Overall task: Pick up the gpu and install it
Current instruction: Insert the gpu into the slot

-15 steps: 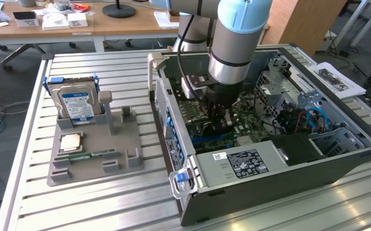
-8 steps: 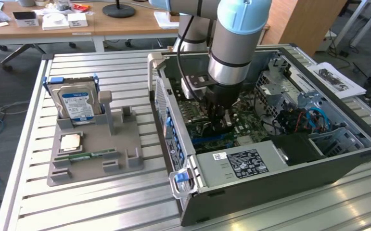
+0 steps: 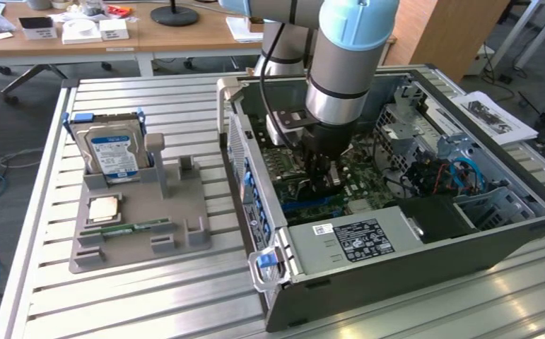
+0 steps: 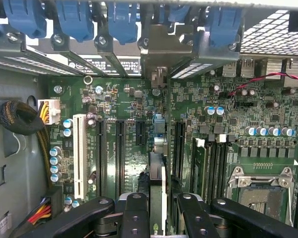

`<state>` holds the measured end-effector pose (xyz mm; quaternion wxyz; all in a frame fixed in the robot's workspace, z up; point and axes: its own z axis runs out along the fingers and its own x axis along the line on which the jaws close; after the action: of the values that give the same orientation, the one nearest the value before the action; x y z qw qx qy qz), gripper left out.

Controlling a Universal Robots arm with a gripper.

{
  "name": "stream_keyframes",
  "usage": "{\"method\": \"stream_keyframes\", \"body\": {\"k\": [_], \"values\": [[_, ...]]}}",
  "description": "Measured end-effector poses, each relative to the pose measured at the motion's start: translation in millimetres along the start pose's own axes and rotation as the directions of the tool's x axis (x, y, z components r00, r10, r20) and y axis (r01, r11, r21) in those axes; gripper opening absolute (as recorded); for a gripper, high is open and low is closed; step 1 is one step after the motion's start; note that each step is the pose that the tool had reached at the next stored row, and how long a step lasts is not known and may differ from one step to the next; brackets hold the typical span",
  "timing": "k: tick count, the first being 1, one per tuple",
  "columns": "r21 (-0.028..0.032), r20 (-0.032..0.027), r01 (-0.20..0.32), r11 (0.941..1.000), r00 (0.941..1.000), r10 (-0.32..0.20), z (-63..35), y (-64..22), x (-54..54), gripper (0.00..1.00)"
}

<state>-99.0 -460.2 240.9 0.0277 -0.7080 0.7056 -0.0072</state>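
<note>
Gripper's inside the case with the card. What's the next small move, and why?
Probably to finish opening the fingers and back away. The gripper is letting go of the gpu, which stands edge-on in line with the black expansion slots; whether it is seated I cannot tell.

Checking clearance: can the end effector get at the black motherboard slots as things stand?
Probably yes. The end effector, letting go of the edge-on gpu, hangs inside the open case right above the black slots; nothing lies across them, and the cable bundle sits off to the side.
</note>
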Motion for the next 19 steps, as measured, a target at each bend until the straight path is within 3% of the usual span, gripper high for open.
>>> {"method": "stream_keyframes", "body": {"k": [19], "values": [[0.0000,0.0000,0.000,1.0000,1.0000,0.000,0.6,0.0,0.0,0.27]]}}
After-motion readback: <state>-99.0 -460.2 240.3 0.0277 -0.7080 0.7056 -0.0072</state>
